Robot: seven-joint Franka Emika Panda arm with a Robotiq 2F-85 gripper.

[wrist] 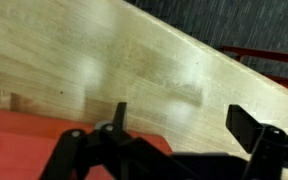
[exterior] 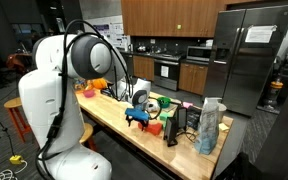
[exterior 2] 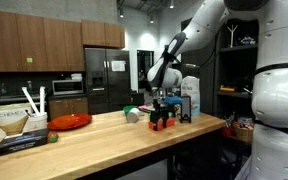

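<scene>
My gripper [wrist: 179, 120] is open, its two black fingers hanging just above the wooden countertop [wrist: 154, 60] with nothing between them. A red-orange block [wrist: 24, 135] lies under the left finger and the gripper body. In both exterior views the gripper [exterior: 137, 117] [exterior 2: 162, 118] is low over the counter, right by a small red object [exterior: 154, 127] [exterior 2: 166, 124].
A green-and-white item [exterior: 156, 104], a clear bag [exterior: 210, 125] and dark boxy things stand near the counter's end. A red plate [exterior 2: 70, 121], a box with sticks [exterior 2: 11, 122] and a dark book [exterior 2: 24, 143] lie on it too. A stool [exterior: 16, 110] stands behind the arm.
</scene>
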